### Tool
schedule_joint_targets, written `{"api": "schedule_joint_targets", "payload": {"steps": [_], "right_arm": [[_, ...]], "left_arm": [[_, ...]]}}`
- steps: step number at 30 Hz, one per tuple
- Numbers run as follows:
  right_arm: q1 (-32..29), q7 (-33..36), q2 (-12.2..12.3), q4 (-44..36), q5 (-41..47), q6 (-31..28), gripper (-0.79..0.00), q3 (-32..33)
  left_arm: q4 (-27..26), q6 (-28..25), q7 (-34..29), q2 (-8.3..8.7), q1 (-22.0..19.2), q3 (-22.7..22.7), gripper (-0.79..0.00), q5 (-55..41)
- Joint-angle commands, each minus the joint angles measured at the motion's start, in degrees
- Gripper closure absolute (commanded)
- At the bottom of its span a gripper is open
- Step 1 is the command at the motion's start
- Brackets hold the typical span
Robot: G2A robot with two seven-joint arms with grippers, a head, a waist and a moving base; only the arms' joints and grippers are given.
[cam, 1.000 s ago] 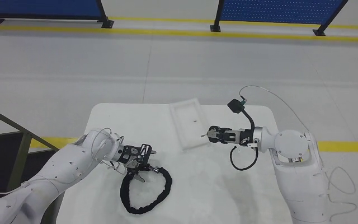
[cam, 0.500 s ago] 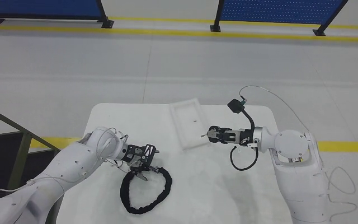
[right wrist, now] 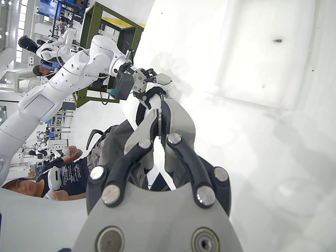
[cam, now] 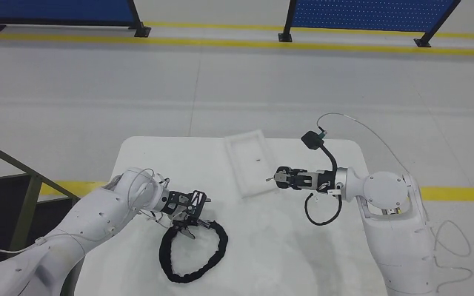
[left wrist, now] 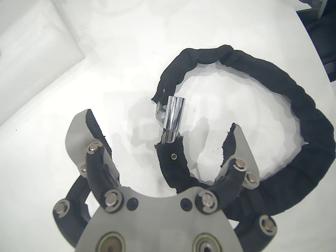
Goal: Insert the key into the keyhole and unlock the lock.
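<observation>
That limp, sleeved chain lock [left wrist: 275,74] looks best held by its slick chrome cylinder [left wrist: 174,117], which sits inside the wide-spread left gripper [left wrist: 160,119], while the right gripper [right wrist: 160,108] pinches the key [right wrist: 159,120].

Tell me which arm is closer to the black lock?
Left. The left tool hangs open right over the lock; the right tool is far away by the white tray, holding the key.

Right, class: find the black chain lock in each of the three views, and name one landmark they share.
Top view: the lock lies looped at the tip of the left end effector.
Left wrist view: the lock curls just ahead of the open left end effector.
Right wrist view: the lock sits far off, at the left end effector.
Shared landmark: the white tray.
</observation>
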Motion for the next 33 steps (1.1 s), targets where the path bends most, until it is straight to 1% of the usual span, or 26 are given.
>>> {"api": "schedule_joint_targets", "payload": {"steps": [1, 10, 17, 19, 21, 22, 23, 24, 25, 26, 29, 30, 33], "right_arm": [[0.0, 0.0, 0.0, 0.0, 0.0, 0.0, 0.000, 0.0], [0.0, 0.0, 0.0, 0.0, 0.0, 0.0, 0.000, 0.0], [0.0, 0.0, 0.0, 0.0, 0.0, 0.0, 0.000, 0.0], [0.0, 0.0, 0.0, 0.0, 0.0, 0.0, 0.000, 0.0], [0.0, 0.0, 0.0, 0.0, 0.0, 0.0, 0.000, 0.0], [0.0, 0.0, 0.0, 0.0, 0.0, 0.0, 0.000, 0.0], [0.0, 0.0, 0.0, 0.0, 0.0, 0.0, 0.000, 0.0], [0.0, 0.0, 0.0, 0.0, 0.0, 0.0, 0.000, 0.0], [0.0, 0.0, 0.0, 0.0, 0.0, 0.0, 0.000, 0.0], [0.0, 0.0, 0.0, 0.0, 0.0, 0.0, 0.000, 0.0], [0.0, 0.0, 0.0, 0.0, 0.0, 0.0, 0.000, 0.0], [0.0, 0.0, 0.0, 0.0, 0.0, 0.0, 0.000, 0.0], [0.0, 0.0, 0.0, 0.0, 0.0, 0.0, 0.000, 0.0]], "left_arm": [[0.3, 2.5, -0.2, 0.13, 0.9, -0.6, -0.785, -0.4], [1.4, 6.0, 5.0, 0.88, 2.3, -1.0, -0.785, 2.1], [2.4, 6.9, 5.8, 0.53, 3.0, -1.0, -0.785, 3.5], [2.7, 7.0, 5.3, 0.32, 3.1, -1.0, -0.665, 3.8], [3.1, 6.9, 5.1, 0.12, 3.2, -1.1, -0.625, 4.0], [3.3, 7.0, 4.8, 0.03, 3.2, -1.1, -0.514, 4.2], [3.4, 7.0, 4.7, -0.06, 3.3, -1.2, -0.480, 4.2], [3.6, 7.0, 4.7, -0.14, 3.4, -1.2, -0.456, 4.2], [3.8, 7.0, 4.5, -0.21, 3.4, -1.3, -0.471, 4.3], [3.9, 7.1, 4.3, -0.29, 3.5, -1.3, -0.523, 4.3], [4.1, 7.4, 3.7, -0.50, 3.6, -1.5, -0.459, 4.6], [4.2, 7.4, 3.6, -0.56, 3.7, -1.5, -0.409, 4.7], [4.6, 7.7, 2.9, -0.75, 3.9, -1.7, -0.332, 4.8]]}}
